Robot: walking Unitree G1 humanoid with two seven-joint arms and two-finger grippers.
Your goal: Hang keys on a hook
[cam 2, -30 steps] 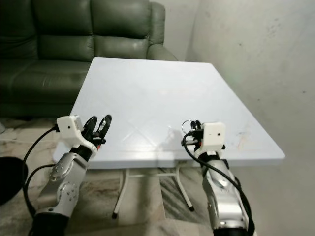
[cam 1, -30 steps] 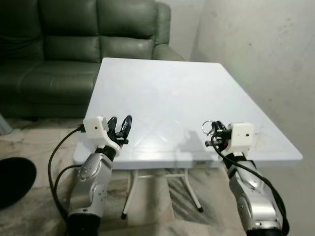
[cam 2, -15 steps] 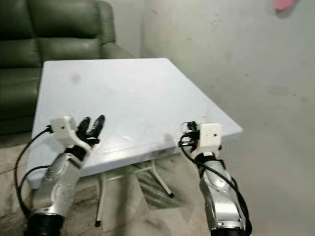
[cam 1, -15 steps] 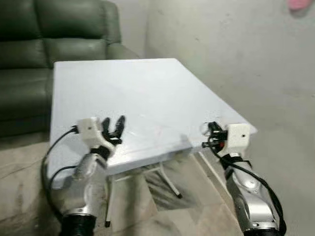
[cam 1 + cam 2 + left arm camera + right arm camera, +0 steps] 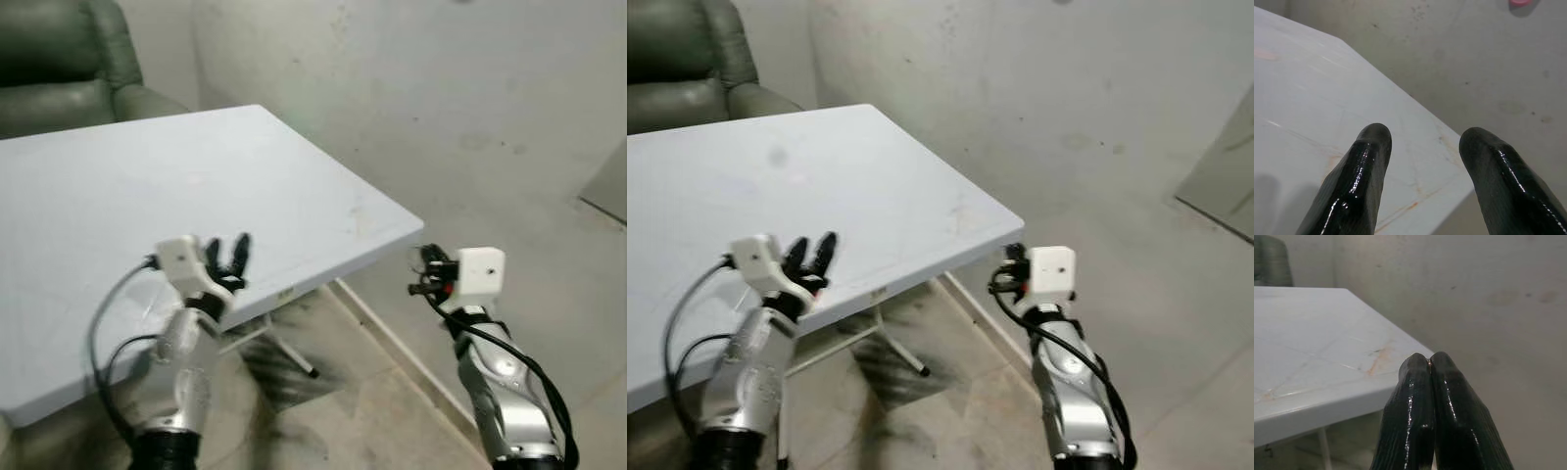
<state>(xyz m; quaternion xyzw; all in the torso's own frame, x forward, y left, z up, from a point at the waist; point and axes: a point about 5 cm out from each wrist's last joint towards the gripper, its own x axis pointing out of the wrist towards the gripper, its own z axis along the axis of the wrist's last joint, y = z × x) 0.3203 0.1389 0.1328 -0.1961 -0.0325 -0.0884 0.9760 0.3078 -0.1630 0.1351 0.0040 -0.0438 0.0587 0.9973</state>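
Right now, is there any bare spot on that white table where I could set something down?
Yes, most of the white table is bare, from the sofa side across to the corner near the wall. The left gripper, fingers apart, hangs over its near edge. The right gripper, off the corner, is shut on the keys.

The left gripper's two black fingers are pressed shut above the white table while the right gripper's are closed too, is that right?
Not quite. The left gripper is open: the left wrist view shows a wide gap between its black fingers, above the white table. The right gripper is indeed closed.
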